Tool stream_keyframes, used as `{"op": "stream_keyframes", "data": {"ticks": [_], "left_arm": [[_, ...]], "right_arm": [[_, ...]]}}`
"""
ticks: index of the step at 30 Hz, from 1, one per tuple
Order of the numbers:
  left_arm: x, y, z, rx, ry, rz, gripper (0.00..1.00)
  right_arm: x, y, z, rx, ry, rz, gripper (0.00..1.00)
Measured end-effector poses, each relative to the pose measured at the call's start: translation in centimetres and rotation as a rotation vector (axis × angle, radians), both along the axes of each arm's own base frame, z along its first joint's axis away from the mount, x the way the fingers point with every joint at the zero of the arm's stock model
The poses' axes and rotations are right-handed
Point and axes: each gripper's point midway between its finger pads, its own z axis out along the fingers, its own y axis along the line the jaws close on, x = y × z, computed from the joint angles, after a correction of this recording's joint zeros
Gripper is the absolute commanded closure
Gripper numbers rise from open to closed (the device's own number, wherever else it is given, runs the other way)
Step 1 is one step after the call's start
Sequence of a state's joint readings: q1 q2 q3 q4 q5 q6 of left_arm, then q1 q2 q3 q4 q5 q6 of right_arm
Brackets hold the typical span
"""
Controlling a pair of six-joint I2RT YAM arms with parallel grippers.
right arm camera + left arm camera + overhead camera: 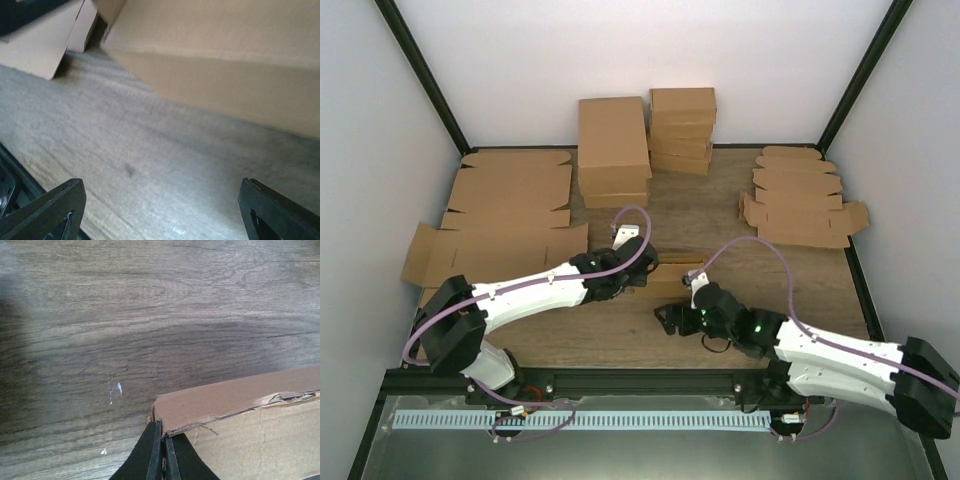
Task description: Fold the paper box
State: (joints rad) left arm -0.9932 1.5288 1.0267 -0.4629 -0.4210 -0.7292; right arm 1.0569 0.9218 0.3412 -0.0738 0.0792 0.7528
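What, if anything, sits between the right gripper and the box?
Nothing visible does. In the right wrist view the right gripper has its jaws open, and only tabletop shows between them and the box. The left gripper pinches a box corner.

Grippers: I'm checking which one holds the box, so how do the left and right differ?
The left gripper is shut, while the right gripper is wide open. The left pinches the box at a corner. The right holds nothing, with only table showing in its gap. Both sit low beside the box.
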Motion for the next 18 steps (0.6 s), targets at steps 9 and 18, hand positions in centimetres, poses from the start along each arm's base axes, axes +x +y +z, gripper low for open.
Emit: {"op": "stream_keyframes", "data": {"ticks": [9, 18], "left_arm": [[0.1, 0.0, 0.0, 0.001, -0.004, 0.002, 0.96], [0.1, 0.0, 0.0, 0.004, -0.007, 0.004, 0.96]], "right_arm": [[4.0, -3.8, 4.7, -0.026, 0.008, -0.116, 0.13], [7.1, -9.4, 6.7, -0.013, -0.026, -0.316, 0.06]]}}
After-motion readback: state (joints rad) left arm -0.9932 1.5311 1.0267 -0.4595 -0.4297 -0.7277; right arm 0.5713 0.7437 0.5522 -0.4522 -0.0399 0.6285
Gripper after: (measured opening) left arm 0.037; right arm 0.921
